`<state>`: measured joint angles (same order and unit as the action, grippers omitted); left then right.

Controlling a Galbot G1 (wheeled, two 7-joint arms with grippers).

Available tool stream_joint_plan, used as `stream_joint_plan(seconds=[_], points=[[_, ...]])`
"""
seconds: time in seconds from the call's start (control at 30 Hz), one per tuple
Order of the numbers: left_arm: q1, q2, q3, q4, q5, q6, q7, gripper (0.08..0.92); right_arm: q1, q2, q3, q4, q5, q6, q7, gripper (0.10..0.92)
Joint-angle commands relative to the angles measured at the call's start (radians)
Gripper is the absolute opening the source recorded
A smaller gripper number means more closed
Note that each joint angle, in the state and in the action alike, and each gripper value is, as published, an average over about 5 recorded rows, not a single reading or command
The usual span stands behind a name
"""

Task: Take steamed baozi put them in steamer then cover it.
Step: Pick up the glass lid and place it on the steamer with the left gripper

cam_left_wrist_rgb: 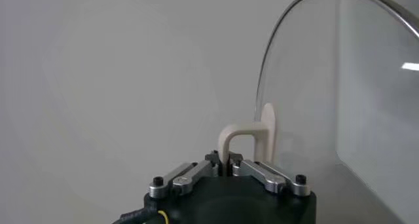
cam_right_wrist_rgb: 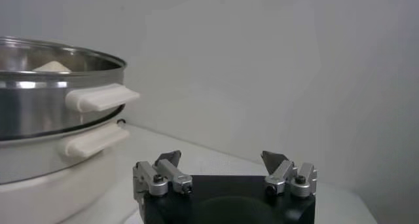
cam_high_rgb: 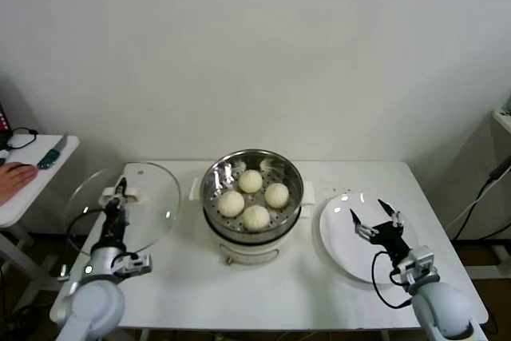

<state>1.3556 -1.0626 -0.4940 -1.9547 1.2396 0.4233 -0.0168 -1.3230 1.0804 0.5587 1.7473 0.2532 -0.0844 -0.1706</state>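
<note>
Several cream-white baozi sit on the perforated tray inside the shiny steel steamer at the table's middle. One bun top shows over the pot rim in the right wrist view. The clear glass cover is tilted at the table's left. My left gripper is shut on the cover's cream-white bar handle. My right gripper is open and empty above the flat white plate, to the right of the steamer.
A side table stands at the far left with a hand resting on it. Cables hang at the right, past the table's edge. A white wall runs behind the table.
</note>
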Motion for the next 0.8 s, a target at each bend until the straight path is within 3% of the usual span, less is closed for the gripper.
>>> stream_joint_plan(seconds=[0.03, 0.17, 0.3, 0.53, 0.8], points=[[-0.051, 0.187, 0.123, -0.202, -0.059, 0.239, 0.032, 0.154, 0.028, -0.026, -0.031, -0.022, -0.015, -0.006, 0.003, 0.823], [-0.160, 0.213, 0.264, -0.223, -0.081, 0.305, 0.080, 0.154, 0.057, -0.026, -0.058, -0.049, -0.028, -0.010, 0.005, 0.823], [-0.293, 0.179, 0.407, -0.214, -0.016, 0.340, 0.198, 0.154, 0.087, -0.025, -0.084, -0.076, -0.040, -0.013, 0.009, 0.823], [-0.463, 0.005, 0.582, -0.136, 0.138, 0.362, 0.369, 0.154, 0.092, -0.022, -0.074, -0.097, -0.047, -0.008, 0.007, 0.823], [-0.534, -0.160, 0.678, 0.012, 0.213, 0.362, 0.396, 0.154, 0.063, -0.018, -0.026, -0.102, -0.054, 0.003, 0.000, 0.823]])
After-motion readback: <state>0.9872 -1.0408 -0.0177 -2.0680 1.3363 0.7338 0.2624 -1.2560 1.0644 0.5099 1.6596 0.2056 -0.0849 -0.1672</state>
